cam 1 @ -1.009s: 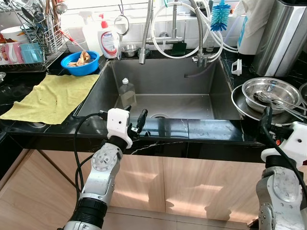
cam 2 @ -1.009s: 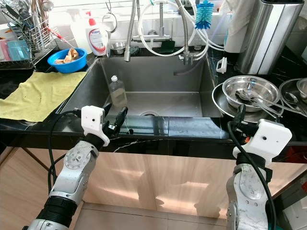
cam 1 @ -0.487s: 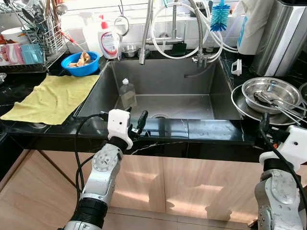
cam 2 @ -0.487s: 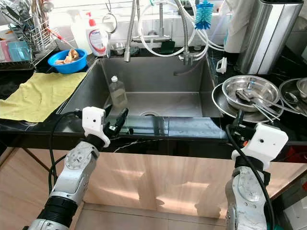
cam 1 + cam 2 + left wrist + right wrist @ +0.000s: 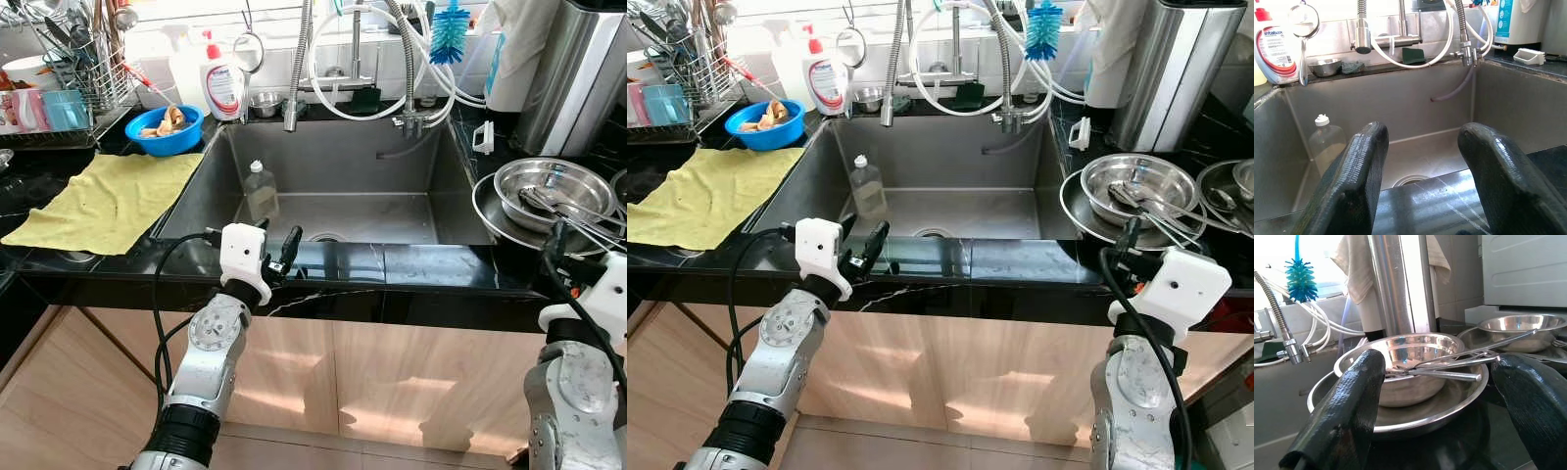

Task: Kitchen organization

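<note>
A steel bowl (image 5: 554, 186) holding several metal utensils (image 5: 1449, 375) sits in a wider steel plate (image 5: 1449, 407) on the black counter, right of the sink (image 5: 333, 157). My right gripper (image 5: 1440, 363) is open, low at the counter's front edge, and points at that bowl without touching it. In front of the sink's near rim my left gripper (image 5: 278, 245) hangs open and holds nothing. A clear plastic bottle (image 5: 1326, 145) stands inside the sink on its left side.
A yellow cloth (image 5: 108, 196) lies on the counter to the left, with a blue bowl of scraps (image 5: 165, 127), a soap bottle (image 5: 223, 86) and a dish rack (image 5: 69, 93) behind it. A tall steel container (image 5: 578, 69) stands at the back right. Hoses and a faucet (image 5: 353, 59) hang over the sink.
My right gripper has shifted a little to the right along the counter edge near the steel plate. The left arm and the other objects have stayed put, but the utensils in the steel bowl have shifted.
</note>
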Motion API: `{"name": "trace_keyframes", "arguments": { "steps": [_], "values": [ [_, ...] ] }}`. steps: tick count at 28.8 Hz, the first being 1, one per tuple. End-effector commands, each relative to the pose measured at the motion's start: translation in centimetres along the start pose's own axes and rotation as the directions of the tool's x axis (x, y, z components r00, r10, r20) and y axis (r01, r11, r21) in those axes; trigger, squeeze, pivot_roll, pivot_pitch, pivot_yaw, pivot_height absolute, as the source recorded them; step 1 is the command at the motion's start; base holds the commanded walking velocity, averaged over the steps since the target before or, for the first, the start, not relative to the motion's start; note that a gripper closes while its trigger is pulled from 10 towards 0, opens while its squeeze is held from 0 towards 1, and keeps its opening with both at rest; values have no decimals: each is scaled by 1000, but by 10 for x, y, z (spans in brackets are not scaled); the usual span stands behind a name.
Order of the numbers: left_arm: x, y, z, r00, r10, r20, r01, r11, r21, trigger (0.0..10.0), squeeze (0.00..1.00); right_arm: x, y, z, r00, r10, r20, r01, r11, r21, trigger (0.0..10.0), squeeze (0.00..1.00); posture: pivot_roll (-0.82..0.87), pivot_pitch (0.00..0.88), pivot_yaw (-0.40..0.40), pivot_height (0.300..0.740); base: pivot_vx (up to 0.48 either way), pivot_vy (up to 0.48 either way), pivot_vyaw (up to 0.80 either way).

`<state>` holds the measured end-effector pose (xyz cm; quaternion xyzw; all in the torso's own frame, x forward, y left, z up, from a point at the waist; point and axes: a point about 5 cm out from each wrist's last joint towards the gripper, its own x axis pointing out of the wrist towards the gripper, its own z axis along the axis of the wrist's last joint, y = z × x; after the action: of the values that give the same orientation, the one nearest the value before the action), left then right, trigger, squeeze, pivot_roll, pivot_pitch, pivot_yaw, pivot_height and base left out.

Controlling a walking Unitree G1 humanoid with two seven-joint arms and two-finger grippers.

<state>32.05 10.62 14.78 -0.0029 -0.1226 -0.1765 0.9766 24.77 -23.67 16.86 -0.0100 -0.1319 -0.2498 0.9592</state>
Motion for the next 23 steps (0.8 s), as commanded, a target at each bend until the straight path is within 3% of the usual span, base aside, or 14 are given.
{"name": "trace_keyframes", "arguments": {
  "steps": [1,4,6,7,23],
  "values": [
    [2,1,2,1000,-5,9,5,1000,14,10000,0,2,1,3,1000,-2,17,2,1000,4,4510,0,-174,0,104,740,0,0,0],
    [1,0,2,1000,-6,8,6,1000,13,10000,0,2,2,3,1000,0,18,0,1000,8,1176,0,-173,0,104,740,0,0,0],
    [1,0,2,1000,-7,8,6,1000,12,10000,0,2,2,3,1000,1,18,-1,1000,10,1176,0,-173,0,104,740,0,0,0],
    [2,0,2,1000,-7,7,7,1000,13,10000,0,2,3,2,1000,2,14,-2,1000,11,0,0,-171,0,104,740,0,0,0],
    [2,0,2,1000,-8,7,8,1000,15,10000,0,4,5,1,1000,12,8,-13,1000,16,0,0,-171,0,103,740,0,0,0]
  ]
}}
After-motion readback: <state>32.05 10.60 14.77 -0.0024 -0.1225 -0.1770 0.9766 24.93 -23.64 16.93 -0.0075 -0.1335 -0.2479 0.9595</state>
